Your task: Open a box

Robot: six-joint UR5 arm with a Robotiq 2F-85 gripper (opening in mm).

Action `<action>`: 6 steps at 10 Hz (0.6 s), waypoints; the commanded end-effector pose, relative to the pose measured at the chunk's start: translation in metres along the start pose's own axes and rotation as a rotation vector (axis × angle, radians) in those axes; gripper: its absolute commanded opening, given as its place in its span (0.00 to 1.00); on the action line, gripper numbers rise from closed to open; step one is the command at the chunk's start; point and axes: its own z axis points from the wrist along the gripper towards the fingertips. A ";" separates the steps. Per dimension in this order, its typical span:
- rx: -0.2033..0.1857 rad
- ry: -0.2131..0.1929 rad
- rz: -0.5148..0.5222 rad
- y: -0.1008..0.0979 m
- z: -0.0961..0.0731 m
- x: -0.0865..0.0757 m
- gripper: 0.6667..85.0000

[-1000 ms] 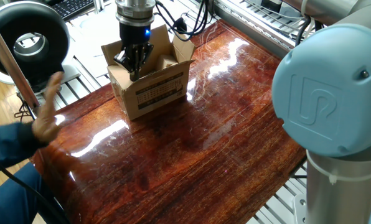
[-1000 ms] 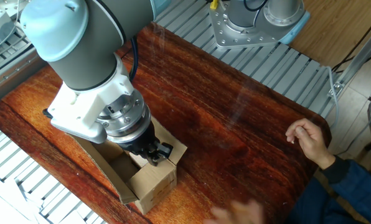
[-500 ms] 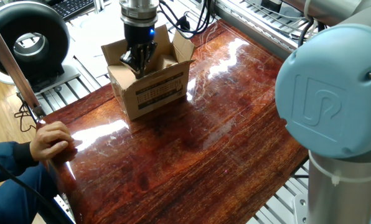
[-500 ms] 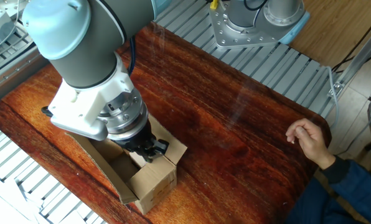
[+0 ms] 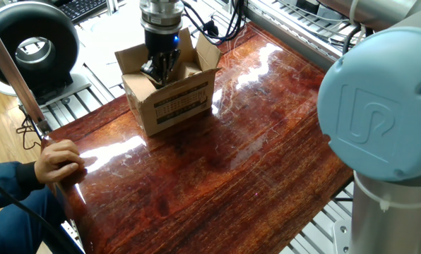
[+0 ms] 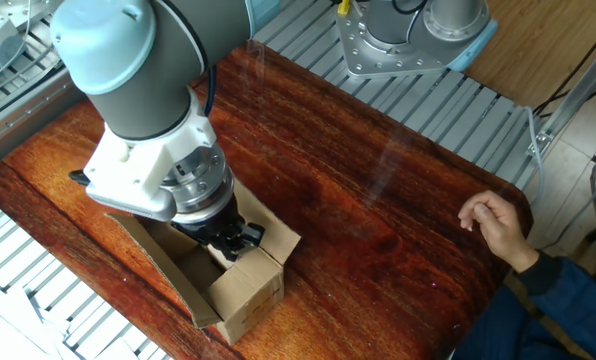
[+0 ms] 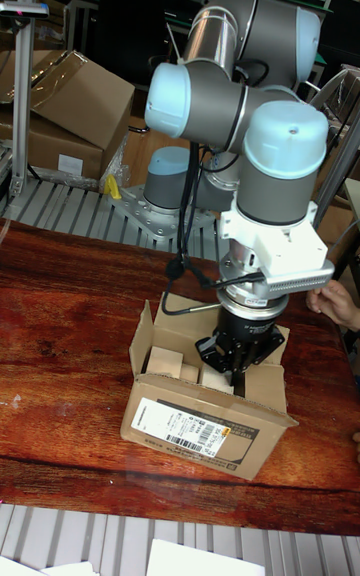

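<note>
Gripper working inside the half-open carton

The box [image 5: 169,95] sits near the wooden table's [image 5: 217,169] far corner; the gripper [image 5: 159,69], holding nothing visible, should press outward on a flap's edge, not downward. Since earlier, it has shifted slightly and the person's hand [image 5: 57,161] now rests on the table's edge.

My gripper [image 5: 159,69] dips into the box [image 5: 169,99], so whether its jaws are parted I cannot tell. Below it, the box floor is hidden. My arm's upper joints run off frame.
</note>
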 end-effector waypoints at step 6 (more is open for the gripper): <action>-0.100 -0.008 0.076 0.027 -0.002 -0.005 0.00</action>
